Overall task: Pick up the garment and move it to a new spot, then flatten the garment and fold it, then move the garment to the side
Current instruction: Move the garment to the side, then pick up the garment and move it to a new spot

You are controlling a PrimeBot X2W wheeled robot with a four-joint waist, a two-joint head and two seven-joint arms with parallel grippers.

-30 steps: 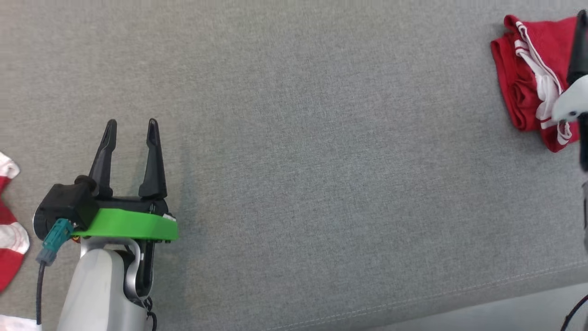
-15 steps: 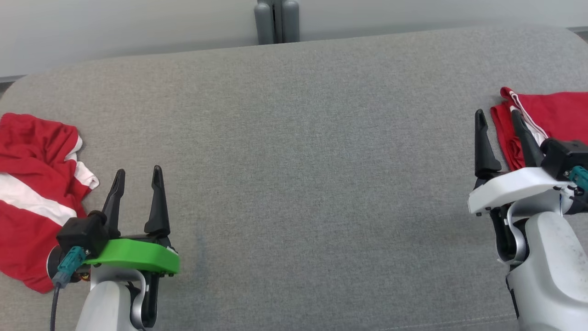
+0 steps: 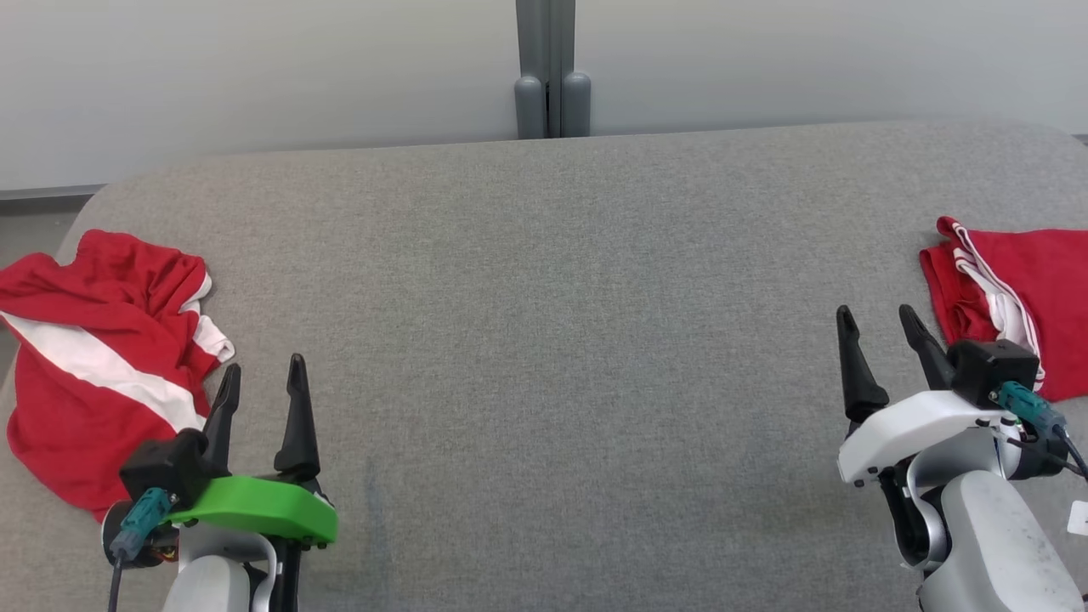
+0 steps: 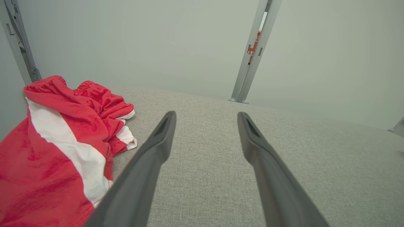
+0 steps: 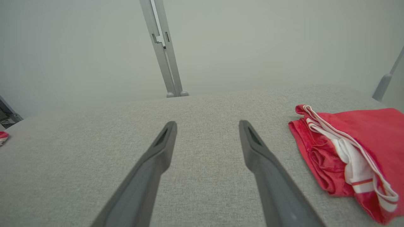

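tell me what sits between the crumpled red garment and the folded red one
Bare grey surface, per the head view, from crumpled garment to folded garment; left gripper and right gripper are nearer.

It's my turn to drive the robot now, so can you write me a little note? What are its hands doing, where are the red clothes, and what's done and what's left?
Left gripper: open, holding nothing, beside the crumpled garment.
Right gripper: open, holding nothing, beside the folded garment.
Things: both red-and-white garments lie on the grey surface, the crumpled one at its left end and the folded one at its right end.
Done: the right one looks folded and set aside.
Left: pick up the crumpled one, move it to the middle, flatten it, fold it and move it aside.
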